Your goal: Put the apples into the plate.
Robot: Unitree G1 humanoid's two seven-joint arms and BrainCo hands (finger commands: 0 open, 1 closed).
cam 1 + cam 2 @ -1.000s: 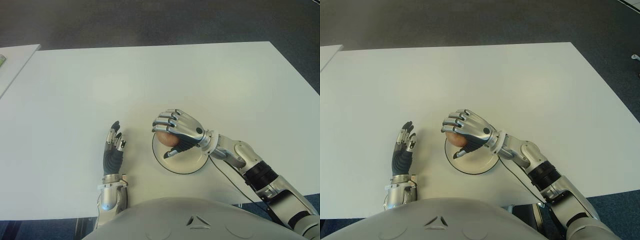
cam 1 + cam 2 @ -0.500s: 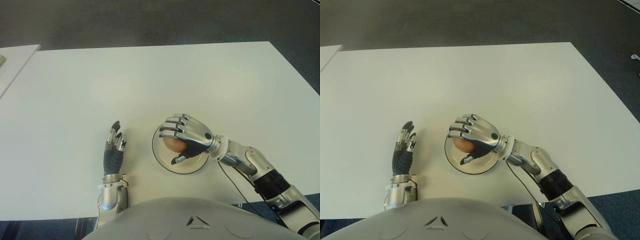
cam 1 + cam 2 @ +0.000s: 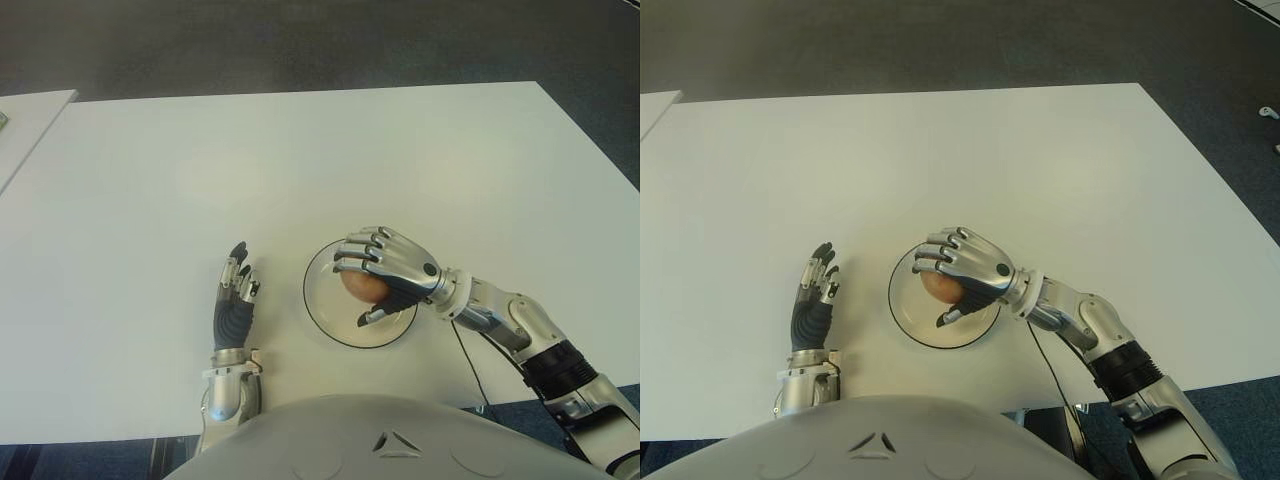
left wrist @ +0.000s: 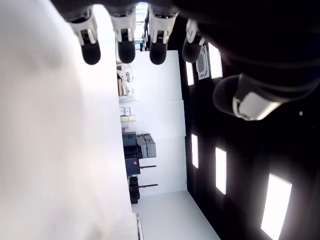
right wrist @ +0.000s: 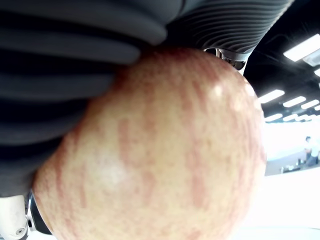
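**Apple held over plate, release pending**

Right hand [image 3: 388, 275] is above the plate [image 3: 325, 322], fingers [image 3: 940, 262] curled over the top of a single apple [image 3: 362, 286], thumb closing beneath it. Right wrist view confirms the clamp: the apple [image 5: 165, 150] fills the frame, dark finger pads pressed against its upper side. Skin is yellow with red streaks.

The plate is a shallow white dish with a dark rim, on the white worktop [image 3: 300, 160] close to its near edge, roughly mid-width. The apple is inside the rim outline as seen from the head camera, toward the side of the plate facing the worktop's right edge. Cannot tell whether its underside already touches the plate or hangs just clear.

Left hand [image 3: 233, 305] shows beside the plate, on its left, also near the near edge. Fingers [image 4: 125, 47] are straight and apart, holding nothing. Idle.

No other apple visible on the worktop in either eye view.

Judgement: the step in hand is placement, at its final stage. Next move calls for settling the apple onto the plate if any gap remains, then opening the fingers and lifting the hand straight up. Risk: the apple is round and the dish shallow, so a sideways drag on release could roll it over the rim.
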